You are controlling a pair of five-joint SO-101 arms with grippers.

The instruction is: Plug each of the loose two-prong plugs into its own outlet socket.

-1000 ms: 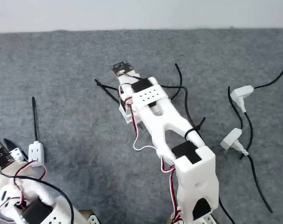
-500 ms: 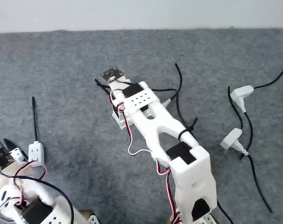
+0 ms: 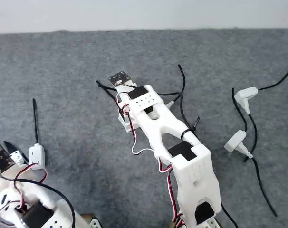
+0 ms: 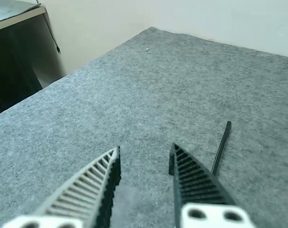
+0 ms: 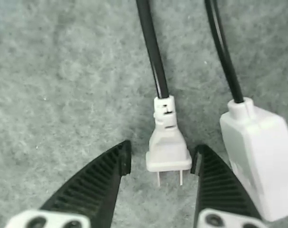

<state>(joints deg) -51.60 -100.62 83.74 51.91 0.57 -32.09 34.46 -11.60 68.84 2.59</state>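
A white two-prong plug (image 5: pixel 168 148) on a black cord lies on the grey carpet, prongs toward the camera. My right gripper (image 5: pixel 163 148) is open, one finger on either side of it, neither visibly touching. A white outlet block (image 5: pixel 258 159) on its own black cord lies right beside one finger. From above, the right arm (image 3: pixel 153 114) covers this spot near the carpet's middle. My left gripper (image 4: pixel 145 151) is open and holds nothing, well above bare carpet at the near left corner. Another white outlet socket (image 3: pixel 36 154) with a short black cord lies close to it.
Two more white cord ends (image 3: pixel 245 96) (image 3: pixel 235 141) with black cords lie at the right side. Black cords (image 3: pixel 182 83) loop around the right arm's wrist area. A black cord tip (image 4: pixel 221 147) lies just past the left gripper. A pale wall borders the far edge.
The right arm's wrist swung slightly left, then came part of the way back, ending a bit left of where it began. The left arm and the other cord ends have not moved.
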